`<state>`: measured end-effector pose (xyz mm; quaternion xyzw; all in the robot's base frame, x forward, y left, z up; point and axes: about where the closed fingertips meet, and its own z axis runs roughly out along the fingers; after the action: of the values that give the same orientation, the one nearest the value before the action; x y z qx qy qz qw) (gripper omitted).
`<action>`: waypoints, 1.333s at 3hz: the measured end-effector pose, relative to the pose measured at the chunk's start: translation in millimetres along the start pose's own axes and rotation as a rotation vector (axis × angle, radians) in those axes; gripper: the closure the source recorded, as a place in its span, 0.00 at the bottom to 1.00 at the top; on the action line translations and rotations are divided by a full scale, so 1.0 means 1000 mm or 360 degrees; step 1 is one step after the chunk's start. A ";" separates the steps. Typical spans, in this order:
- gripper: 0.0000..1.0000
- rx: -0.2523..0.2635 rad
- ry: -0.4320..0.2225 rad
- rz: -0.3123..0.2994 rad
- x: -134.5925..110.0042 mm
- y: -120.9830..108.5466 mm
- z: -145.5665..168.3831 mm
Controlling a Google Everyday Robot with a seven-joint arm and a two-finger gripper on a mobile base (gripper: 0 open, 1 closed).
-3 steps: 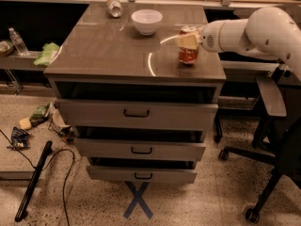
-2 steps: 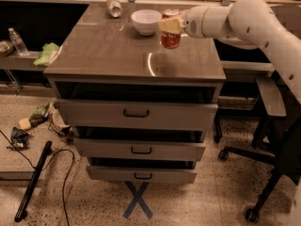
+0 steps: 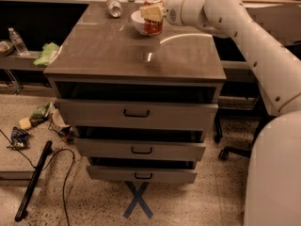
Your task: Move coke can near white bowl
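The red coke can is upright in my gripper, which is shut around its upper part. The can is held in the air over the far side of the cabinet top, directly in front of the white bowl and overlapping it in view. Only the bowl's left part shows behind the can. The can's base is clear of the top. My white arm reaches in from the right.
A silvery crushed can lies at the far left of the grey cabinet top. Three drawers stand slightly open below. A water bottle and green cloth sit on a shelf at left. Cables and litter lie on the floor.
My gripper has carried the coke can from the right middle of the top toward the far side, ending right in front of the white bowl.
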<state>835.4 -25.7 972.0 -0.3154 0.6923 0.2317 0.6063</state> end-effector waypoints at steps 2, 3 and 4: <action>0.53 0.0059 0.0208 -0.0005 0.051 -0.027 0.059; 0.30 0.0144 0.0246 0.0011 0.063 -0.045 0.065; 0.07 0.0223 0.0242 0.0010 0.064 -0.058 0.063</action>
<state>916.3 -31.1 902.5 -0.2866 0.7518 0.1600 0.5719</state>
